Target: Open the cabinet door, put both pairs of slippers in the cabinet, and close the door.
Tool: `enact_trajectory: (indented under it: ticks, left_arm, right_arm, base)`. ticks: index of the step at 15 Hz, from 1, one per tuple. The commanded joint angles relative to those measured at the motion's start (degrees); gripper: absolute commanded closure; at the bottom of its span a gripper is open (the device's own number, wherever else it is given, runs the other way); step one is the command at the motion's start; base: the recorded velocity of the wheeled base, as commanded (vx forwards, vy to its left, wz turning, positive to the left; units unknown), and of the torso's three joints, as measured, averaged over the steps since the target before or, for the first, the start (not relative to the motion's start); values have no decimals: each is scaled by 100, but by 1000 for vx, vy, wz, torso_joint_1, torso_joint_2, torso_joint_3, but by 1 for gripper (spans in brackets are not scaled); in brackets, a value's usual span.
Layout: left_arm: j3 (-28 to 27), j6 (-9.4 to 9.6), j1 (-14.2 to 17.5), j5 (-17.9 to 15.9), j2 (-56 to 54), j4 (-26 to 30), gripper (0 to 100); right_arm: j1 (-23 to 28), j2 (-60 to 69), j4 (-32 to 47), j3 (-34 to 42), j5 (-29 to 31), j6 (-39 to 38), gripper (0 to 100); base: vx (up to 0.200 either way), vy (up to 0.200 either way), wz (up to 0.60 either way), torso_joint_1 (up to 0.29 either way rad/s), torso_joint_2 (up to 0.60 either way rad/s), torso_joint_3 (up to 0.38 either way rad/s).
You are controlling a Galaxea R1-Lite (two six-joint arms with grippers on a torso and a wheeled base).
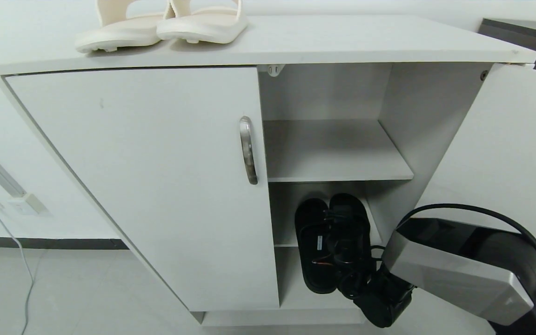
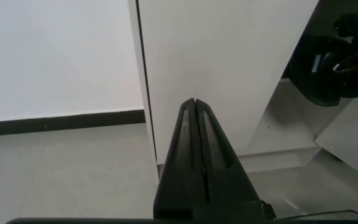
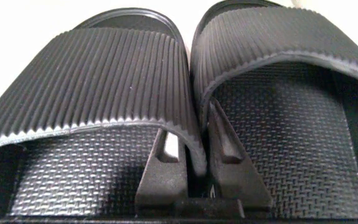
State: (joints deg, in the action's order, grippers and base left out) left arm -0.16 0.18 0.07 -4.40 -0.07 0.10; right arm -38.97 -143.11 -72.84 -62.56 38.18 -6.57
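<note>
Right hand (image 3: 194, 146) clamped the black slippers' (image 1: 328, 242) adjoining straps, one grip for both, at the cabinet's (image 1: 333, 151) lower front edge; left hand (image 2: 194, 118) together.

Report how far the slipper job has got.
Done: the white cabinet's right door stands open. In hand: the right gripper pinches the pair of black ribbed rubber slippers by their adjoining edges at the lower opening, not yet released. Left: the cream slippers on the cabinet top must go in, then the door closes.
</note>
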Motion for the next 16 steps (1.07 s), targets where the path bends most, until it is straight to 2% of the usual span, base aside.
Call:
enact_trajectory:
  ticks: [1, 4, 9, 11, 16]
  left_arm:
    - [-2, -1, 1, 1, 7, -1, 100]
    - [-2, -1, 1, 1, 7, -1, 100]
    - [-2, -36, 1, 9, 7, -10, 100]
    - [-2, -45, 1, 9, 7, -10, 100]
    - [-2, -45, 1, 9, 7, -10, 100]
  right_arm:
    - [39, -42, -2, -10, -21, -2, 100]
    - [224, -86, 305, -380, -153, -55, 100]
    - [496, -183, 1527, -1399, -505, -310, 100]
    - [601, -464, 1791, -2102, -505, -301, 100]
    - [645, -780, 2511, -3201, -513, -248, 100]
  base:
    - [0, 0, 0, 0, 0, 0]
    - [0, 0, 0, 0, 0, 0]
    - [0, 0, 0, 0, 0, 0]
    - [0, 0, 0, 0, 0, 0]
    - [0, 0, 0, 0, 0, 0]
